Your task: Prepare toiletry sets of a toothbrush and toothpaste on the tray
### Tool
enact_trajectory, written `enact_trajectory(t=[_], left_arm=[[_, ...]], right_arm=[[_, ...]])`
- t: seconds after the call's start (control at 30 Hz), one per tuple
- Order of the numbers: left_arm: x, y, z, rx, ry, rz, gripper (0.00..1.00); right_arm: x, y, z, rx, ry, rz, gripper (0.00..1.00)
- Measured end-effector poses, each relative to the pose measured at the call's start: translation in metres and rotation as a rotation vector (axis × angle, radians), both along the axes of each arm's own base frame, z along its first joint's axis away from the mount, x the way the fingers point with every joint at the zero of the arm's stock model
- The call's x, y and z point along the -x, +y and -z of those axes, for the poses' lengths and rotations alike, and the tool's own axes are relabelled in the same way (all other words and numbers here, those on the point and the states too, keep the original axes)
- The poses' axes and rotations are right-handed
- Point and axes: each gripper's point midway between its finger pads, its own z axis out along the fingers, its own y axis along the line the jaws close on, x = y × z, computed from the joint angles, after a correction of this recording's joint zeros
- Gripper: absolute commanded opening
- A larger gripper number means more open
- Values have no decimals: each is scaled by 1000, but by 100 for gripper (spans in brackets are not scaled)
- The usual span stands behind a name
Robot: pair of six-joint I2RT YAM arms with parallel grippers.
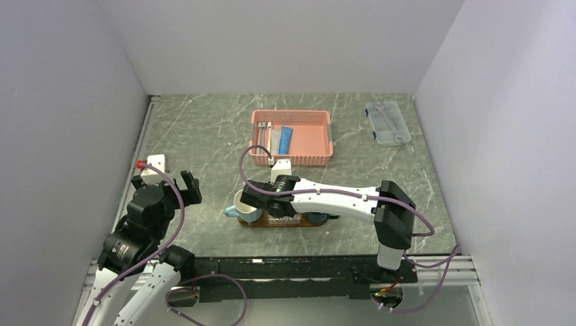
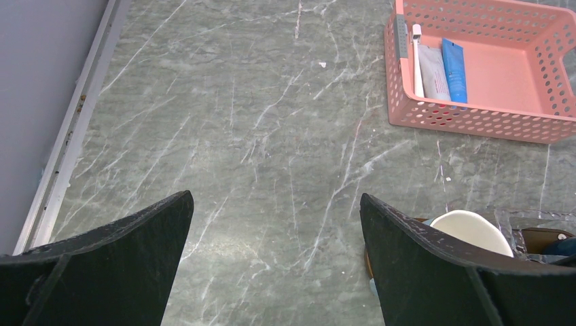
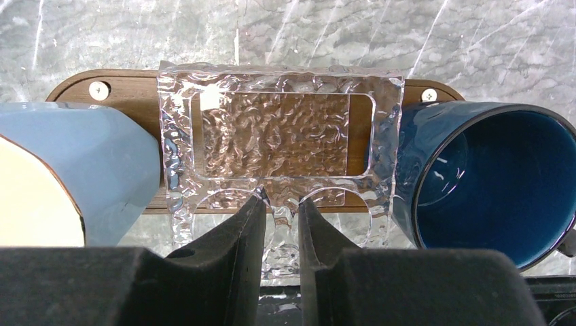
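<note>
The dark brown wooden tray lies near the table's front edge, also seen in the top view. A light blue mug stands on its left end and a dark blue mug on its right end. My right gripper is shut on the near edge of a clear textured plastic holder lying across the tray between the mugs. The blue toothpaste and a toothbrush lie in the pink basket. My left gripper is open and empty over bare table, left of the tray.
The pink basket stands behind the tray at mid-table, with a white tube beside the toothpaste. A clear plastic box lies at the back right. Grey walls close in the left, right and back sides.
</note>
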Motion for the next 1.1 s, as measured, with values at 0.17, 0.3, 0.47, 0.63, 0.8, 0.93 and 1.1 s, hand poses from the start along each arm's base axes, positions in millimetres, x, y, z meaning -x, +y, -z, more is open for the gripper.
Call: enact_trajectory(t=[0.17, 0.3, 0.47, 0.63, 0.8, 0.93, 1.1], left_arm=[[0, 0, 0, 0, 0, 0, 99], [0, 0, 0, 0, 0, 0, 99], [0, 0, 0, 0, 0, 0, 99], [0, 0, 0, 0, 0, 0, 99], [0, 0, 0, 0, 0, 0, 99], [0, 0, 0, 0, 0, 0, 99], [0, 0, 0, 0, 0, 0, 99]], right_arm=[[0, 0, 0, 0, 0, -1, 15], [1, 1, 0, 0, 0, -3, 20], [2, 1, 0, -1, 0, -3, 24], [2, 1, 0, -2, 0, -4, 27], [2, 1, 0, -1, 0, -4, 31], [2, 1, 0, -1, -1, -4, 31], [2, 1, 0, 0, -1, -4, 31]])
